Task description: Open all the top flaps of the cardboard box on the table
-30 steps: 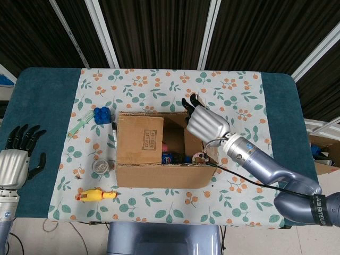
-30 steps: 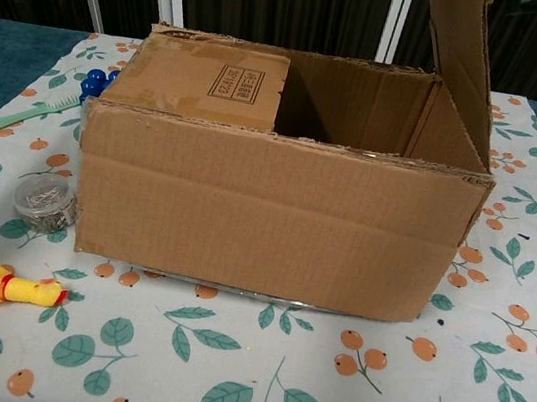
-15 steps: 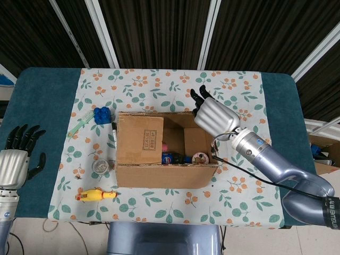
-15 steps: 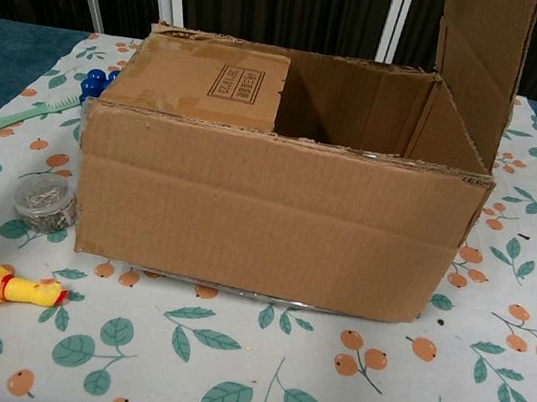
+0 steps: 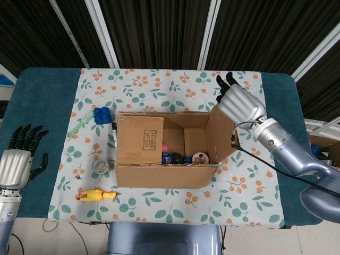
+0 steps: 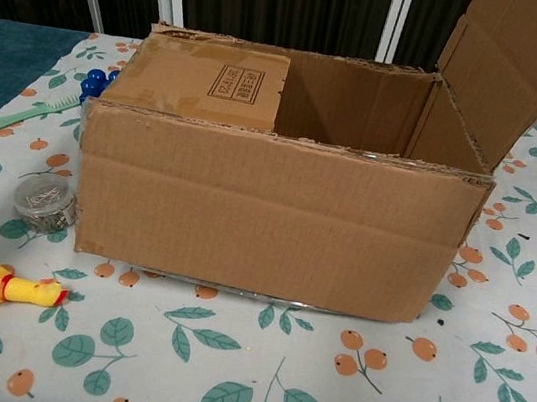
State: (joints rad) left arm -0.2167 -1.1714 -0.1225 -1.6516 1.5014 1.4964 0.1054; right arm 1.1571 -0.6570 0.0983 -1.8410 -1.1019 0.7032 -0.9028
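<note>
On the leaf-print tablecloth (image 5: 159, 87) sits the cardboard box (image 6: 277, 212), its flap label (image 6: 238, 82) unreadable, right hand (image 5: 237, 102) pressing the right flap (image 5: 221, 133) outward, left hand (image 5: 18, 154) idle, fingers apart.

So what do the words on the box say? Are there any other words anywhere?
Printed label on the closed flap of the cardboard box: a framed stamp with lines of text, too small and blurred to read.
Items inside the box: any print is too small to read.
No other writing can be seen.
</note>
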